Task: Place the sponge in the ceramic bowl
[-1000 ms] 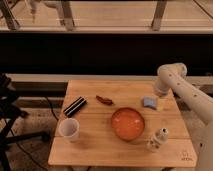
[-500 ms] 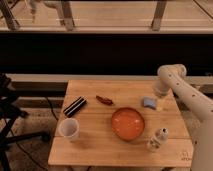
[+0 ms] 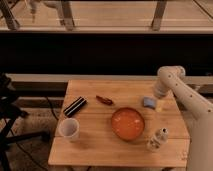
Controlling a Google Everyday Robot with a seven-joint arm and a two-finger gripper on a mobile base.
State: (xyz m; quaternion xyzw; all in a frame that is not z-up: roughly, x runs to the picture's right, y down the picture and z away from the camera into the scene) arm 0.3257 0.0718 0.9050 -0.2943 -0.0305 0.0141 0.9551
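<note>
Nothing readable is showing. A small dark mark (image 3: 185, 155) is sitting on the surface's (image 3: 100, 145) near right corner, too small to read. The claw (image 3: 158, 99) is hanging open just beside the sponge (image 3: 149, 102).

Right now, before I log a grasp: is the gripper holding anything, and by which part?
Nothing is held. The gripper hangs open close beside the sponge, which lies on the table near the ceramic bowl.
</note>
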